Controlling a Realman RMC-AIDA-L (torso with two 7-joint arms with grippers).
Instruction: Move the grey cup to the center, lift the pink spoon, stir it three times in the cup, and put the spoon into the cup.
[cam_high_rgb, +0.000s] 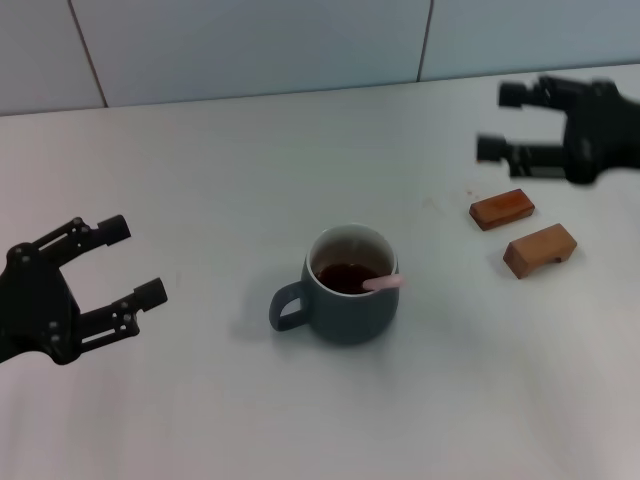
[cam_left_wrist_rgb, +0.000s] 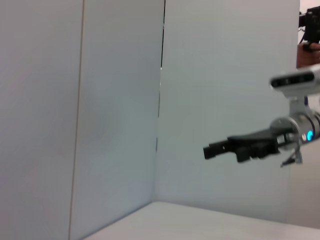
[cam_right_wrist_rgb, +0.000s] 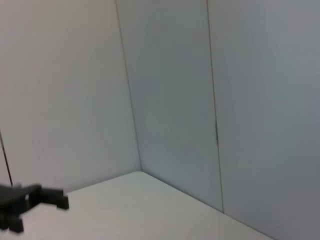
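Cups: one grey cup (cam_high_rgb: 348, 288), squat and rounded, standing upright near the middle of the white table (cam_high_rgb: 200, 180), its loop handle turned toward the robot's left; dark brown liquid fills the pale inside.
Spoons: one pink spoon (cam_high_rgb: 384, 283), resting inside the cup, only the pale pink handle end showing where it leans over the rim on the robot's right side; the bowl is hidden in the liquid.
Blocks: two small brown wooden blocks (cam_high_rgb: 502, 208) (cam_high_rgb: 540, 249), lying side by side on the table to the right of the cup, well apart from it and not touching each other.
Grippers: two, both away from the cup.
Left gripper (cam_high_rgb: 125, 262): hovering at the left edge of the table, fingers spread wide, nothing between them.
Right gripper (cam_high_rgb: 503, 122): raised over the far right of the table, beyond the blocks, fingers parted and holding nothing; it also shows from the side in the left wrist view (cam_left_wrist_rgb: 212, 150).
Walls: pale panels behind the table, with dark seams between them.
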